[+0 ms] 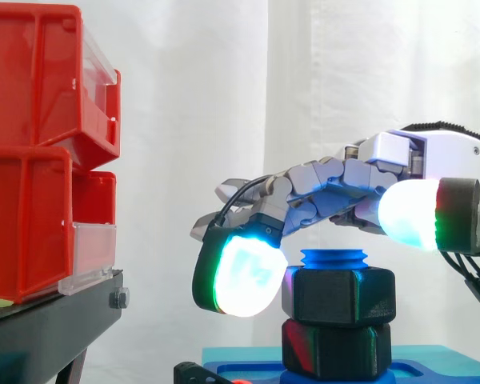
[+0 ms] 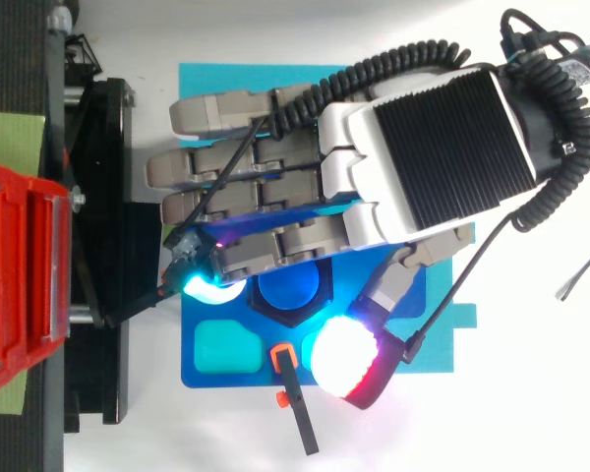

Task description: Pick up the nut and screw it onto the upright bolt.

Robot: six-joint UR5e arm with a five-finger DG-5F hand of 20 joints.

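Hand (image 1: 336,188) reaches in from right over blue bolt (image 1: 334,258), fingers loosely extended, thumb spread well apart, clamped on nothing. Glowing fingertip (image 1: 242,276) rests against left side of black nut (image 1: 344,296). Nut sits on upright bolt, bolt tip showing above it. Second black hex piece (image 1: 336,350) just below, on blue base (image 1: 440,372). Red bins (image 1: 32,152) at left.

Black was seen on the hexagonal plastic nut (image 1: 340,296), blue on the threaded bolt (image 1: 334,258) and flat base plate (image 2: 246,376), red on the stacked bins (image 1: 32,152) at left, white on the curtain (image 1: 224,96).
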